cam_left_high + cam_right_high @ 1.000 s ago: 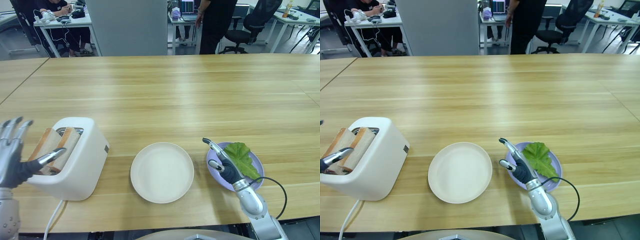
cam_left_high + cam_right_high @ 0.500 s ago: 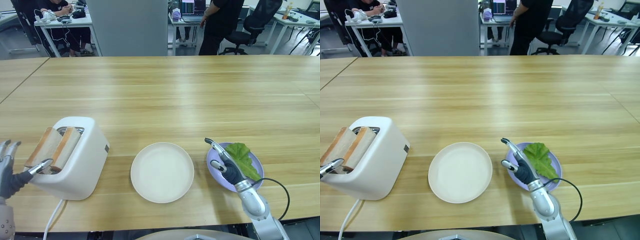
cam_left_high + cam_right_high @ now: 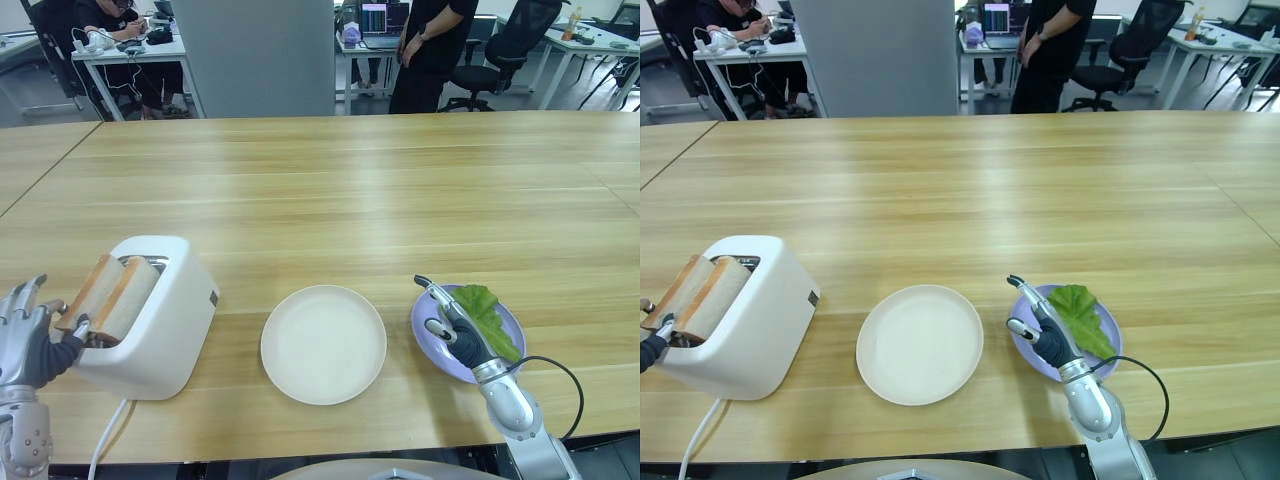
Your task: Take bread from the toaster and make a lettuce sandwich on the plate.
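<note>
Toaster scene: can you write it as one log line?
left hand open beside bread in toaster | right hand open by lettuce | white plate bare

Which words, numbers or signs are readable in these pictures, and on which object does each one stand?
No text can be read.
Small dark mark on the side of the toaster: too small to read.
Screen in the room behind: blurred, unreadable.
White plate and purple plate: no print visible.

White toaster (image 3: 165,320), green lettuce (image 3: 485,315)
</note>
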Robot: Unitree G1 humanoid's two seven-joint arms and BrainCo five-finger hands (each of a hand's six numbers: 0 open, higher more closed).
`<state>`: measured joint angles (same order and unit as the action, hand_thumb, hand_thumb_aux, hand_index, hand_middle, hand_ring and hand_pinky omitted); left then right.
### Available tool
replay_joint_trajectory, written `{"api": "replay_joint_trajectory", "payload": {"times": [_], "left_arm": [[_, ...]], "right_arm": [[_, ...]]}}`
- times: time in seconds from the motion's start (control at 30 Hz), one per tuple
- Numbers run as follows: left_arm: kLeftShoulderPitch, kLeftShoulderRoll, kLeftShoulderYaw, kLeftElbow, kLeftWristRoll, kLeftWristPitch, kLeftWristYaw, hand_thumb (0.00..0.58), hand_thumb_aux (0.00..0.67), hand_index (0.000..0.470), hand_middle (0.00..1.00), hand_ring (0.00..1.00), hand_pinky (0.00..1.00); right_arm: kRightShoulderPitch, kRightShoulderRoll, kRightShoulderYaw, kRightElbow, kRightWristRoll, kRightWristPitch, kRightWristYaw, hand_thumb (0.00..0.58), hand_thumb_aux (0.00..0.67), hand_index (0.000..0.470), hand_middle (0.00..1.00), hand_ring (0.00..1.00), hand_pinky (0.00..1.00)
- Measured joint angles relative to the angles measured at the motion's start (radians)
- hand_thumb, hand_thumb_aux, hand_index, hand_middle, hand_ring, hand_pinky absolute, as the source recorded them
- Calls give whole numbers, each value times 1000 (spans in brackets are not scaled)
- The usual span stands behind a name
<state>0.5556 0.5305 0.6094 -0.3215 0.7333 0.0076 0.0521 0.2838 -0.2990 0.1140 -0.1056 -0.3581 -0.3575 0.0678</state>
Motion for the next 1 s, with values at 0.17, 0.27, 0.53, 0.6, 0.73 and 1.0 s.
{"api": "replay_joint_trajectory", "payload": {"times": [0.17,0.27,0.53,0.6,0.73,1.0], "left_arm": [[-42,-25,-2,-26,-6,15,43,569,578,397,0,0,0],[-99,-49,-1,-67,-49,24,51,580,670,460,0,0,0],[-298,-136,9,-108,-303,69,30,580,670,460,1000,1000,1000],[-352,-156,14,-112,-349,77,38,580,670,460,1000,1000,1000],[-452,-201,6,-115,-429,97,56,580,670,460,1000,1000,1000],[-592,-265,-5,-111,-512,109,123,580,670,460,1000,1000,1000]], "right_arm": [[-1,0,0,3,0,0,-3,0,0,0,0,0,0],[-4,1,0,9,0,0,-6,0,0,0,0,0,0],[-27,7,4,32,0,2,-12,0,0,0,0,0,0],[-35,8,4,39,0,2,-15,0,0,0,0,0,0],[-45,12,6,49,0,2,-17,0,0,0,0,0,0],[-58,21,7,76,0,2,-19,0,0,0,0,0,0]]}}
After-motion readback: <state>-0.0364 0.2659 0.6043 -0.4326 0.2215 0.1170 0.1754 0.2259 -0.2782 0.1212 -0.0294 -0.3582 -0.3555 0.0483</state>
